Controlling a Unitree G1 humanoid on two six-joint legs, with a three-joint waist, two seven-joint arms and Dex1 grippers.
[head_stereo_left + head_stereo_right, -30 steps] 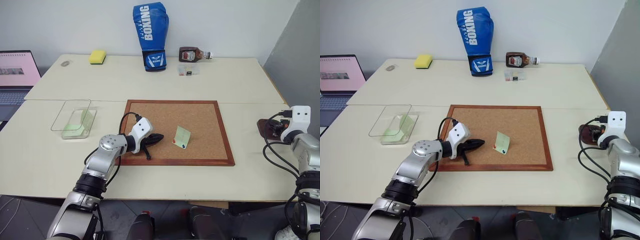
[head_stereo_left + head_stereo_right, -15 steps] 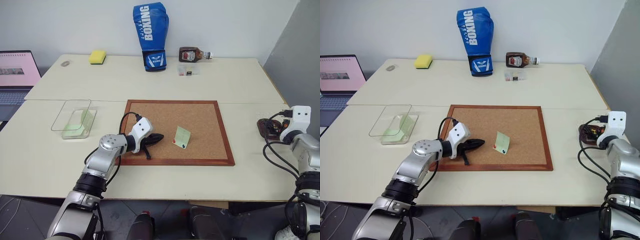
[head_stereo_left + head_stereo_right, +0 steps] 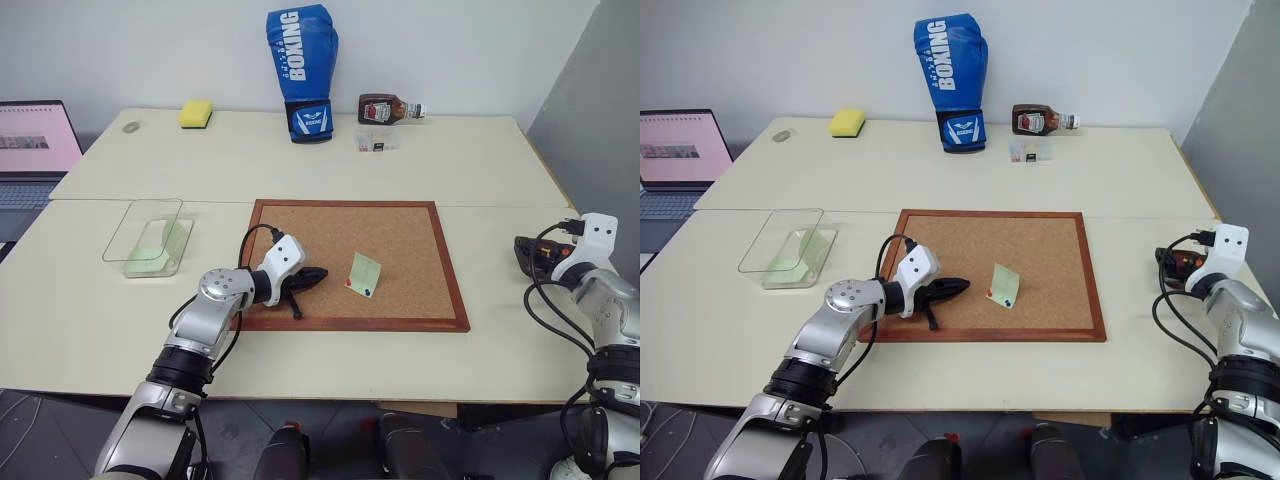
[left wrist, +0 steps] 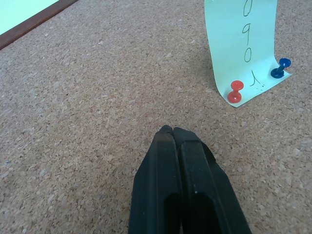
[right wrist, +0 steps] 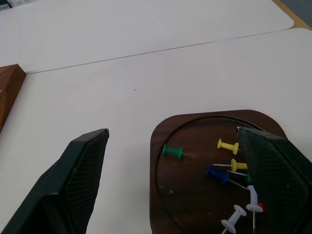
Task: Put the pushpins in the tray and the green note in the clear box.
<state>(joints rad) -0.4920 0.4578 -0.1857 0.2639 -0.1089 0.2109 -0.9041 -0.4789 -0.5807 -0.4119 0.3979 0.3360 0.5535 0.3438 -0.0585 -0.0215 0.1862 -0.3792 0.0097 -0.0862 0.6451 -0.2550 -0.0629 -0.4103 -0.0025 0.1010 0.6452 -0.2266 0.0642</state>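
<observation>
The right gripper (image 5: 170, 195) hangs over the tray (image 5: 195, 131) at the right end of the counter (image 3: 300, 170), its jaws spread wide and empty. The dish sits between and just ahead of them, with a green pushpin (image 5: 172, 152) lying loose on the dark wood among yellow, blue and white ones. I take it a pin drop is the step in hand here, and that this arm still has pins to carry.

The left gripper (image 4: 168, 134) rests over the cork board (image 3: 400, 225) with its jaws pressed shut on nothing. Ahead of them and off to one side lies the green note (image 4: 241, 39), pinned at its near corners by a red pushpin (image 4: 235, 91) and a blue pushpin (image 4: 279, 68). The clear box (image 3: 135, 235) stands well apart on the far left, with something pale green already inside.

To my eye the next move is pulling those two pins: the jaws must open, close on a tiny head and lift straight up without tearing the paper
</observation>
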